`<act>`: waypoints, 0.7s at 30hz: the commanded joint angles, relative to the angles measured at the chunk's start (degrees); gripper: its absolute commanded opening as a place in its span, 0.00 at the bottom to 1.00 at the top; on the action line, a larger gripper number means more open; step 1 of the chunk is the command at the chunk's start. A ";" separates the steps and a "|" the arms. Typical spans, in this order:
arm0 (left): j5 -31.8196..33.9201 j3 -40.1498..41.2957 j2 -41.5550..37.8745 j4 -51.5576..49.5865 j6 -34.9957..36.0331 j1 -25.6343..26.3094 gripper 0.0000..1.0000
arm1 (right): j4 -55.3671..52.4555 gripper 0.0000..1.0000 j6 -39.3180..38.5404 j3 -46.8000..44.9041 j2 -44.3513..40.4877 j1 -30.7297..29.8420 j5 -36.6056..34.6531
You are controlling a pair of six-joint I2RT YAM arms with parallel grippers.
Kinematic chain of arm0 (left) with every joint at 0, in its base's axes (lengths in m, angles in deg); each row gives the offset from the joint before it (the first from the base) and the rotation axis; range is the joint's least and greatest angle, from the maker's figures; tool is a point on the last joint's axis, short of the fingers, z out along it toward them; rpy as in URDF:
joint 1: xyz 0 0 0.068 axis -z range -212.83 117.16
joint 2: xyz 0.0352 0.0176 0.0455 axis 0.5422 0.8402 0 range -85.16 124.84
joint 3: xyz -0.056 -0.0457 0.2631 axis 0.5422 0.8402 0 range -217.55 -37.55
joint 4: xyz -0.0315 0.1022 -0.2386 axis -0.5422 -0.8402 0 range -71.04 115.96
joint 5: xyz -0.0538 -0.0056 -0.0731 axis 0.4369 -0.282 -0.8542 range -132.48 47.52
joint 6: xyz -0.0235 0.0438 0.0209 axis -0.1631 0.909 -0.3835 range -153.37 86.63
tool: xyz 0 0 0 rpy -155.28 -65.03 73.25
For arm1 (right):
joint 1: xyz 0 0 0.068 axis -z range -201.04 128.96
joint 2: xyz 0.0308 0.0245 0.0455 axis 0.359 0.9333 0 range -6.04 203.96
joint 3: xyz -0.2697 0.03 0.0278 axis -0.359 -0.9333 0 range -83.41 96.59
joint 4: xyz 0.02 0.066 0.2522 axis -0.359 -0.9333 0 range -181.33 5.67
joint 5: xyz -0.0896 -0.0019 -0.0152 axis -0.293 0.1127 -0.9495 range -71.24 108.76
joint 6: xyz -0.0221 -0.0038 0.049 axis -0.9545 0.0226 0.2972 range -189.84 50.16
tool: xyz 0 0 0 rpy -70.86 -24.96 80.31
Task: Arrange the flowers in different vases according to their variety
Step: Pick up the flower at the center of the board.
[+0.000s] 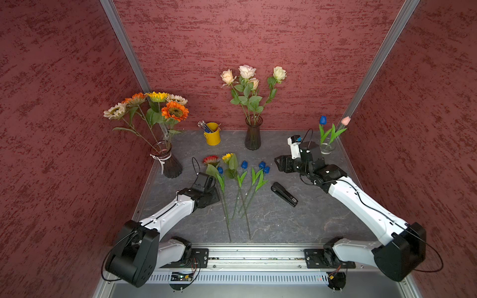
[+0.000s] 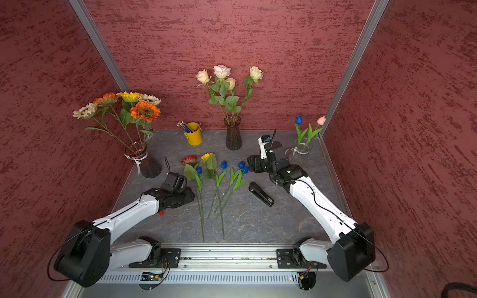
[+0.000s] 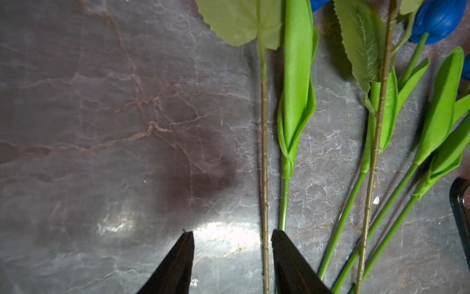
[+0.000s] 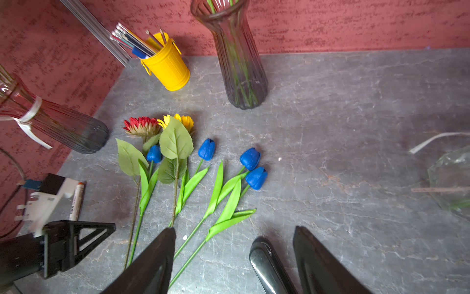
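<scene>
The left tool [image 3: 232,233] sits low with jaws partly apart, the right tool [image 4: 234,229] higher with jaws wide.

A robot lab booth: red textured walls [image 1: 258,38], aluminium rail [image 1: 255,255], stone-look tabletop [image 1: 284,227].

A yellow bucket [image 1: 213,138] of pens [image 1: 204,126] stood upright at the tabletop's [image 1: 296,227] back edge, by the red wall [image 1: 258,38]. A black stapler [image 1: 284,194] lay flat right of centre. A white marker [image 4: 77,201] lay toward the left side.
</scene>
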 commanded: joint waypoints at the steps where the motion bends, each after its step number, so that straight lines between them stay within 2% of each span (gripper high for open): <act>1: 0.41 -0.89 3.05 5.31 -0.19 0.43 0.50 | 2.18 0.78 -0.15 0.69 -1.49 -0.13 -1.76; 4: 0.47 -0.57 5.77 7.83 -0.28 0.74 0.46 | 4.46 0.77 0.27 -0.87 -2.15 -0.13 -0.81; 9: 0.00 0.41 7.15 11.04 -1.22 0.58 0.45 | 4.50 0.77 0.65 -0.30 -1.11 -0.06 0.01; 13: 2.34 -2.77 10.20 6.33 -0.17 1.13 0.40 | 3.99 0.77 0.40 0.15 -1.31 -0.07 -0.23; 17: 8.08 -7.88 14.30 -2.37 2.33 2.84 0.36 | 2.95 0.77 0.03 0.53 -1.88 -0.13 -0.92; 21: 9.75 -8.95 15.84 -4.56 3.41 3.21 0.25 | 2.69 0.77 0.11 0.15 -2.63 -0.09 -1.13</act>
